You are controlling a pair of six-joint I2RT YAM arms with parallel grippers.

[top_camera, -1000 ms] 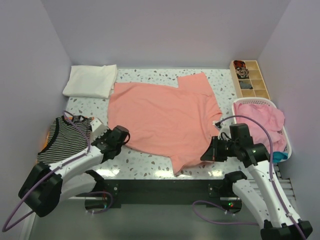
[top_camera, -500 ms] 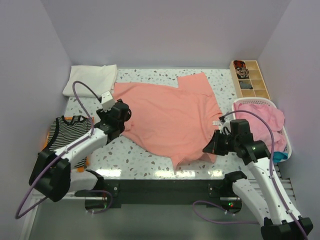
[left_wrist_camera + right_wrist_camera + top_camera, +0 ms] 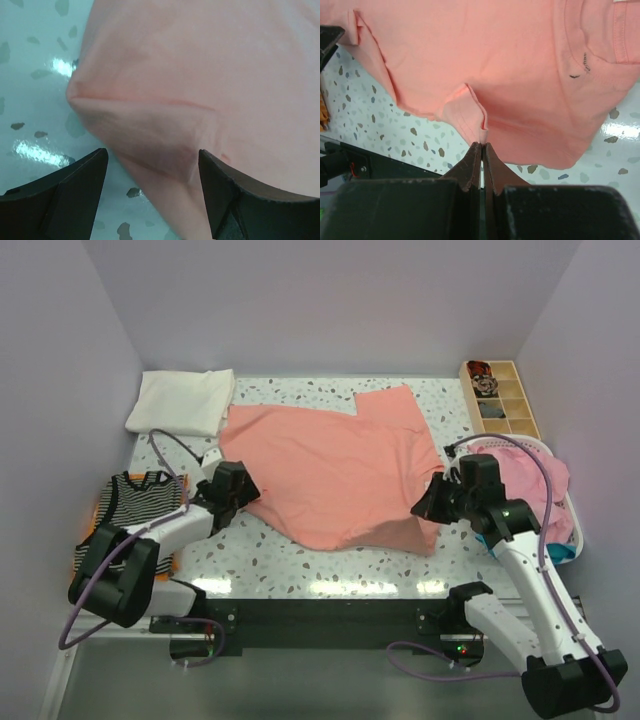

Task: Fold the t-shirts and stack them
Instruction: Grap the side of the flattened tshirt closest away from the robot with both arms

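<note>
Top external view: a salmon-pink short-sleeved cloth t-shirt (image 3: 330, 465) lies spread across the middle of the white speckled terrazzo table (image 3: 300, 562), one sleeve pointing to the back, its near edge running at a slant and bunched low on the right. The left gripper (image 3: 238, 496) sits at the shirt's left edge, close to the tabletop; the right gripper (image 3: 430, 506) is at the shirt's near right corner. In the left wrist view the left gripper (image 3: 152, 154) has its two dark fingers (image 3: 75, 185) spread wide, with a soft raised fold of the t-shirt (image 3: 200, 75) lying between them and the table (image 3: 30, 75) showing to the left; nothing is pinched. In the right wrist view the right gripper (image 3: 481, 146) is pressed closed on a small peak of the t-shirt's (image 3: 485, 55) hem, which hangs in a puckered flap just above the fingertips, with the ribbed collar (image 3: 619, 30) at the upper right. A black-and-white striped tee (image 3: 130, 512) lies at the table's left edge beside the left arm. A folded white cloth (image 3: 180, 400) rests in the back left corner. At the right, a white plastic laundry basket (image 3: 500, 444) holds pink garments (image 3: 530, 480) and a scrap of teal cloth (image 3: 560, 552), and behind it stands a light wooden compartment tray (image 3: 515, 400).
</note>
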